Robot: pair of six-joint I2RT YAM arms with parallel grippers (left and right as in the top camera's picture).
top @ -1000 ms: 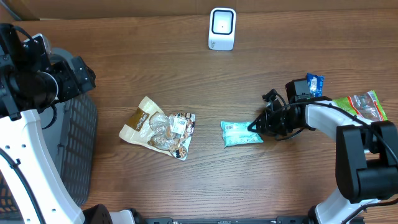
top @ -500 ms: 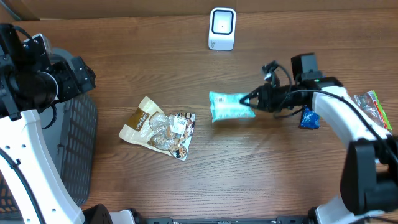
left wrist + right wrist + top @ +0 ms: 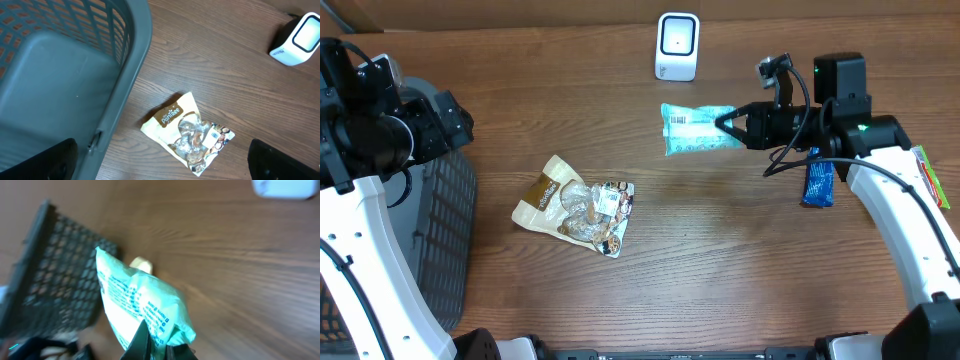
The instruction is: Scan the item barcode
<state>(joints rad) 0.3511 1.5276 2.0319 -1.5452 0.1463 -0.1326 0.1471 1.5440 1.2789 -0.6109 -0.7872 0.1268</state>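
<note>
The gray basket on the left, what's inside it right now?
The left wrist view shows only bare gray floor inside the basket. Its far corners fall outside that view, and overhead the left arm covers most of it.

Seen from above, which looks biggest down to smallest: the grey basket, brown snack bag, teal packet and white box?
1. grey basket, even partly hidden.
2. brown snack bag.
3. teal packet and white box look alike; the packet is held up nearer the camera, so I won't rank them.
</note>
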